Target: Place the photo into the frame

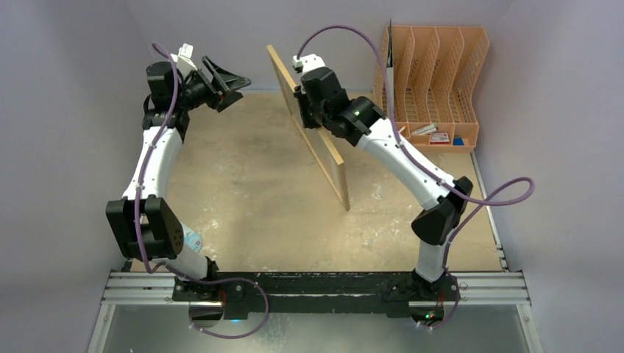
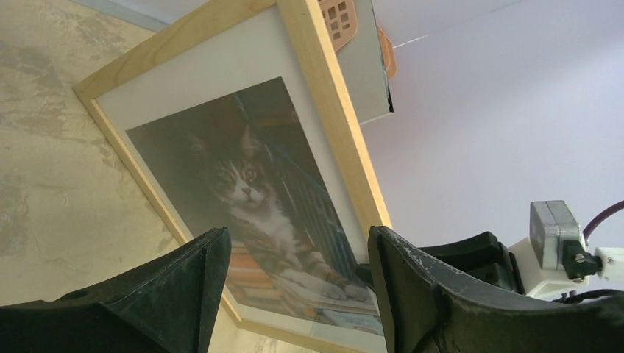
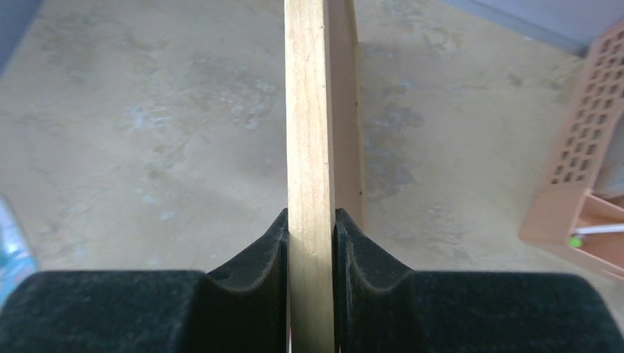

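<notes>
- The frame (image 1: 335, 173) is held upright on one long edge above the middle of the table (image 1: 243, 213). It runs slantwise from the far edge towards the near right.
- Whether its lower edge touches the table cannot be told.
- The right gripper (image 3: 310, 228) is closed on the frame's upper edge. In the right wrist view the light-wood border is seen pinched edge-on between the two black fingers (image 3: 257, 257), which are pressed flat against both faces.
- The brown back of the frame is turned towards the right arm, and the glazed front towards the left arm.
- The photo (image 2: 257, 198) is seen inside the frame, in the left wrist view. The tabby cat and the stacked books are shown within the white mat (image 2: 221, 66), with the wood border around them.
- The left gripper (image 1: 229, 84) is held in the air near the far left of the table. It is pointed at the front of the frame and is well apart from it.
- Its jaws are spread wide and nothing is held between them. In the left wrist view the photo is framed by the gap between the two fingertips.
- An orange file organiser (image 1: 434, 73) is stood at the far right corner of the table, behind the right arm. A few small items are laid at its base.
</notes>
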You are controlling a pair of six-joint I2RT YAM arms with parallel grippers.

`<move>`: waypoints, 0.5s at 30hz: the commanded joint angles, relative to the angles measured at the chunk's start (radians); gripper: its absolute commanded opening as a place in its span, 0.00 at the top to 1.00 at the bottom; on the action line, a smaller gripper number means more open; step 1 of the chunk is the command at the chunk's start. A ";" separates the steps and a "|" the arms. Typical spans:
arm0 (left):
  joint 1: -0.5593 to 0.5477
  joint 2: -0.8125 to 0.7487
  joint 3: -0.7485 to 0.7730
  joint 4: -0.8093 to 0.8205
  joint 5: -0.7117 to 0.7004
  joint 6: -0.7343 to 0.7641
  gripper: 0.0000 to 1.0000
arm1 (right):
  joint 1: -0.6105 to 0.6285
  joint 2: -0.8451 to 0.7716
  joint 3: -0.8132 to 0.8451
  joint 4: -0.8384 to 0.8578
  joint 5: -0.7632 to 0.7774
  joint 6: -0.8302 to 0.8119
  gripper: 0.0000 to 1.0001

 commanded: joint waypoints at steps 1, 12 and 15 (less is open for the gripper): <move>0.010 0.018 0.002 -0.015 -0.005 0.056 0.29 | -0.050 -0.113 -0.091 0.247 -0.294 0.147 0.94; 0.061 0.061 0.006 -0.162 -0.102 0.202 0.29 | -0.194 -0.190 -0.292 0.421 -0.653 0.262 0.94; 0.064 0.070 0.006 -0.173 -0.115 0.213 0.29 | -0.219 -0.183 -0.283 0.423 -0.677 0.288 0.95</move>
